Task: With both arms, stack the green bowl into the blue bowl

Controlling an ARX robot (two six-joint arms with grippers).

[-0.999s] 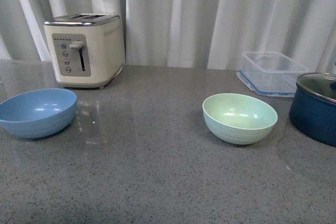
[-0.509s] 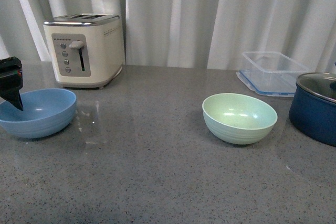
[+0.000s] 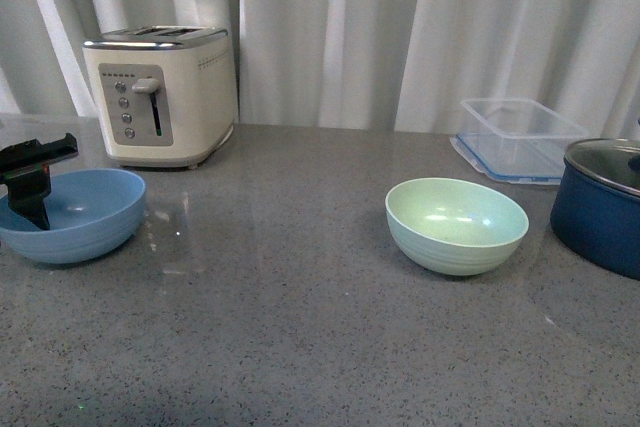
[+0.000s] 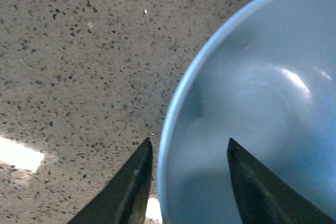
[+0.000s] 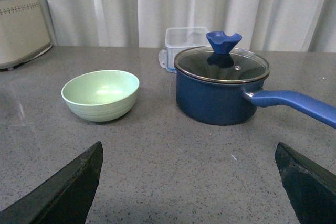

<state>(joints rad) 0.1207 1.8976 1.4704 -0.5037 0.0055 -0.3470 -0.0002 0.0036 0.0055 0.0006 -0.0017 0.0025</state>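
The blue bowl (image 3: 75, 212) sits at the left of the grey counter. My left gripper (image 3: 33, 209) is open and straddles its rim, with one finger inside the bowl and one outside; the left wrist view shows the rim (image 4: 173, 129) between the two fingers. The green bowl (image 3: 456, 224) stands empty at centre right and also shows in the right wrist view (image 5: 101, 94). My right gripper (image 5: 189, 182) is open wide and empty above bare counter, some way short of the green bowl; it is out of the front view.
A cream toaster (image 3: 160, 95) stands behind the blue bowl. A dark navy pot with a glass lid (image 3: 603, 202) sits right of the green bowl, its handle (image 5: 294, 103) pointing sideways. A clear plastic container (image 3: 516, 137) lies behind it. White curtains close the back.
My left gripper came into the front view from the left and moved further over the blue bowl's rim, dipping one finger inside. Both bowls have stayed put.
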